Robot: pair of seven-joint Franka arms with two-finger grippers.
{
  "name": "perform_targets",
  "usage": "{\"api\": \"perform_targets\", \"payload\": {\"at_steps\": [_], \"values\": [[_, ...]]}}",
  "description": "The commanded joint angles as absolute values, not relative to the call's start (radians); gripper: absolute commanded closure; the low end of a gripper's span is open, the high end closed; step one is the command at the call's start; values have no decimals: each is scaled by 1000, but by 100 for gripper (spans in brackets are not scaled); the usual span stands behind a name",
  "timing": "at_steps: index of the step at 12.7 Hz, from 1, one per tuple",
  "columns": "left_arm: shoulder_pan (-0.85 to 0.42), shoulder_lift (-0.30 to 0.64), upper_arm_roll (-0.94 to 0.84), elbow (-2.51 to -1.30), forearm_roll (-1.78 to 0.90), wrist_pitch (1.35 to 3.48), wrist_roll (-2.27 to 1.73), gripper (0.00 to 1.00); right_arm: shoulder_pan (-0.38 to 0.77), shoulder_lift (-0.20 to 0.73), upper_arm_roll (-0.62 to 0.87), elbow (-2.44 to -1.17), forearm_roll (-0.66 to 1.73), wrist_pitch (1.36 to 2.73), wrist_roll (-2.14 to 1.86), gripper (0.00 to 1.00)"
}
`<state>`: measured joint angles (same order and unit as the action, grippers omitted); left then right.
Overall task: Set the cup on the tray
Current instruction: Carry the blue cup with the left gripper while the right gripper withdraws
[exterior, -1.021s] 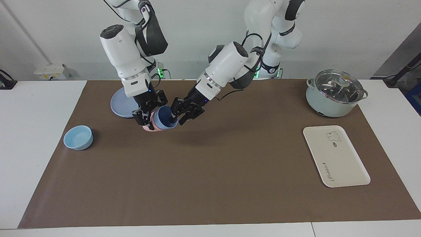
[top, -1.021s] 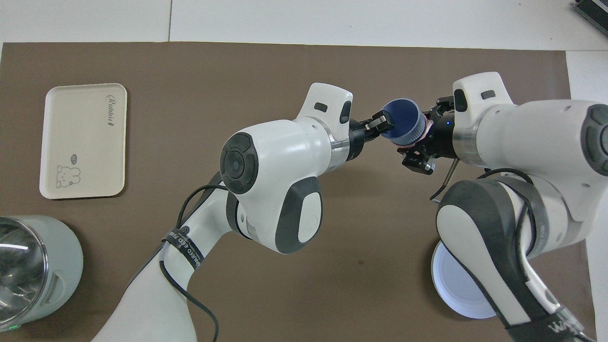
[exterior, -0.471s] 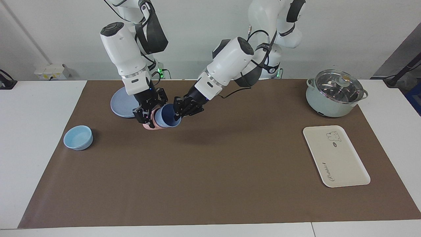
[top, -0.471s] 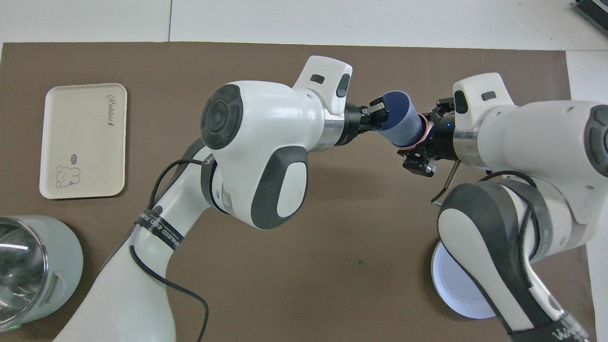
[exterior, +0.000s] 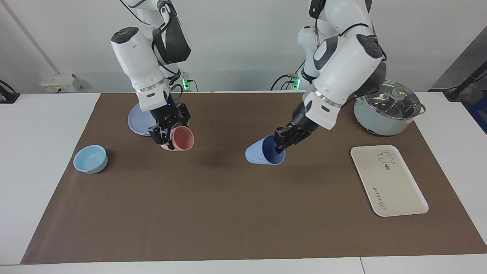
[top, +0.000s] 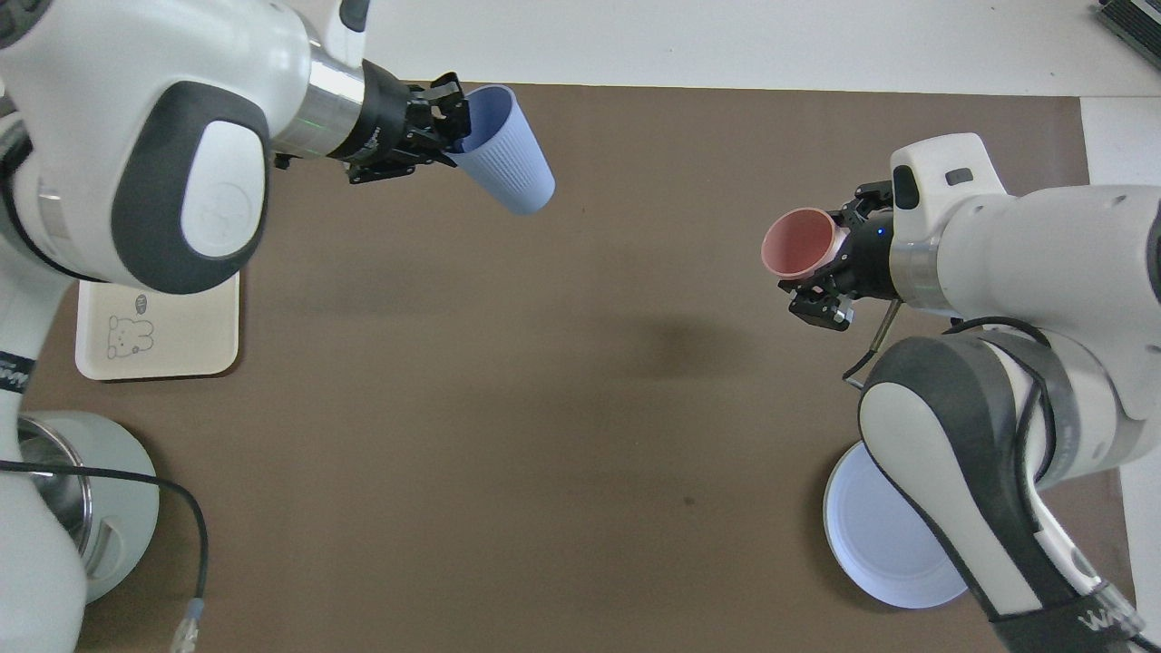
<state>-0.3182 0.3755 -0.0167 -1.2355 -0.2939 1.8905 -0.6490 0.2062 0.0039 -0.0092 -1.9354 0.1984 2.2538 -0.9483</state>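
My left gripper (exterior: 280,144) (top: 451,127) is shut on the rim of the periwinkle-blue cup (exterior: 260,153) (top: 509,156) and holds it tilted in the air over the middle of the mat. The cream-white tray (exterior: 388,179) (top: 172,331) with the bear drawing lies flat toward the left arm's end of the table; in the overhead view my left arm hides most of it. My right gripper (exterior: 166,137) (top: 830,272) grips the pink cup (exterior: 180,139) (top: 799,242) with its fingers wide around it, held tilted over the mat beside the round blue plate (exterior: 139,120).
A light-blue bowl (exterior: 90,159) sits toward the right arm's end. A grey-green pot with a glass lid (exterior: 386,108) (top: 109,508) stands nearer to the robots than the tray. The plate also shows in the overhead view (top: 875,540).
The blue cup has come out of the pink cup. My left gripper has carried it toward the tray's end of the table. My right gripper keeps the pink cup, nearly in place.
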Motion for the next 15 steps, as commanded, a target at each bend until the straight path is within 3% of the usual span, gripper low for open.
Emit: {"api": "perform_targets", "payload": {"at_steps": [1,3,6,8,12,15], "values": [[-211,319,-18,-1308,-171,1859,-486,100,134,-8,-5,-1947,199,2264,-1037,100],[-88,270,-9,-1428,-137,1914,-233,100,79,8,-5,-1951,337,2302,-1147,100],[72,181,-11,-1691,-138,2199,-7,100,-14,90,-6,-1973,744,2408,-1474,100],[142,190,-11,-1738,-144,2278,82,100,-63,138,-6,-1991,1019,2413,-1674,100],[192,231,-11,-1885,-147,2529,156,100,-109,219,-6,-2003,1300,2413,-1886,100],[216,291,-12,-1891,-155,2629,160,100,-135,290,-5,-2002,1480,2395,-2055,100]]}}
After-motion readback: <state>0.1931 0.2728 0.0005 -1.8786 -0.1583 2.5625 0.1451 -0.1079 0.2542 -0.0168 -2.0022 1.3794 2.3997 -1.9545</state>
